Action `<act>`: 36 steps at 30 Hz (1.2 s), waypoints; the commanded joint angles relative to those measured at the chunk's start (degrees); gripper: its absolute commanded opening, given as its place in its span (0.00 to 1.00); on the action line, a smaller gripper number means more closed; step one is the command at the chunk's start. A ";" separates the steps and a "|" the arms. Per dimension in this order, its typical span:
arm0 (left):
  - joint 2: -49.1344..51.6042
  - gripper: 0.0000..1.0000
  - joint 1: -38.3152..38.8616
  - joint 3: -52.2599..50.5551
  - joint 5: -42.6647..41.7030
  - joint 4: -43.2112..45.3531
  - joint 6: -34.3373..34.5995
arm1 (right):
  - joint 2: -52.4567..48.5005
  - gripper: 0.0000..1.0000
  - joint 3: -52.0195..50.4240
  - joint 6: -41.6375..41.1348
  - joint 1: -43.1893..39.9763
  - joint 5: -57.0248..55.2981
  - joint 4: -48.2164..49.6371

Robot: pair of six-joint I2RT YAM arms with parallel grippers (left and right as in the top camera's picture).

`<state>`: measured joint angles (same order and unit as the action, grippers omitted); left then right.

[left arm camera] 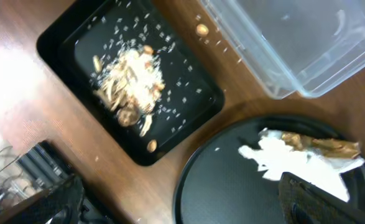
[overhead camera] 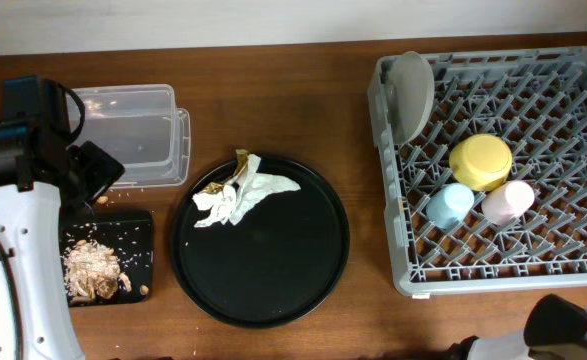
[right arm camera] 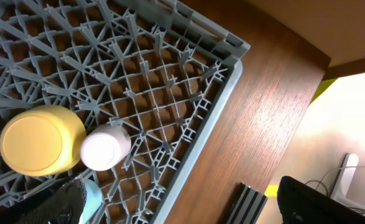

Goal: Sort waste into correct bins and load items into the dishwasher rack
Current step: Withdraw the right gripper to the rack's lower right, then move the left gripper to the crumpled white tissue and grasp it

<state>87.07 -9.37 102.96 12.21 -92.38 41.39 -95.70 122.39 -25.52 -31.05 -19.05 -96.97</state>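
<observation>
The crumpled white paper napkins [overhead camera: 241,195] are lying in a loose, creased heap at the back left of the large round black tray [overhead camera: 273,270], with the gold-brown wrapper [left arm camera: 319,144] twisted in along their far edge. The brownish-beige food scraps [overhead camera: 91,265] are sitting as a crumbly pile in the shallow black rectangular tray [overhead camera: 138,235], with pale flecks scattered across its floor. A few crumbs are lying on the wooden table [overhead camera: 303,100] beside it. Just behind it, the clear plastic tub [overhead camera: 133,140] is standing on the table.

Well to the right, the grey dishwasher rack [overhead camera: 393,230] is holding the yellow bowl [overhead camera: 481,160] upside down. The light-blue cup [overhead camera: 450,204] and pink cup [overhead camera: 509,201] are lying just in front of the bowl. The round grey plate [overhead camera: 413,92] is standing on edge in the rack's back left corner.

The left gripper [left arm camera: 179,193] is hanging over the gap between tub and black tray, fingers spread wide and holding nothing. The right gripper [right arm camera: 182,193] is hovering in front of the rack, its fingers likewise parted and empty.
</observation>
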 commanded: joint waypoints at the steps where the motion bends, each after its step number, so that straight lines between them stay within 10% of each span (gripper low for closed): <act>1: -0.52 0.99 -0.20 0.00 0.02 1.84 -0.28 | -1.03 0.99 -0.31 -0.70 -0.11 -1.09 -0.15; 6: -0.52 0.99 -0.17 0.00 -0.85 2.36 -0.24 | -1.16 0.99 -0.31 -0.70 -0.11 -1.09 -0.15; 11: -0.52 0.99 -0.02 -0.15 -21.53 3.06 -0.35 | -1.16 0.99 -0.31 -0.70 -0.11 -1.09 -0.15; 14: -0.44 0.99 4.42 -1.68 -25.94 9.42 -10.25 | -1.16 0.99 -0.31 -0.70 -0.11 -1.09 -0.15; 24: 5.42 0.76 24.90 -14.93 -13.27 30.84 -15.61 | -1.16 0.99 -0.28 -0.70 -0.11 -1.09 -0.15; 36: 24.72 0.52 29.97 -19.04 -12.28 43.28 -15.37 | -1.16 0.99 -0.28 -0.70 -0.11 -1.09 -0.15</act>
<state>107.77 19.81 84.29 -1.48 -50.39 27.40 -96.60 122.34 -25.54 -31.05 -19.09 -96.97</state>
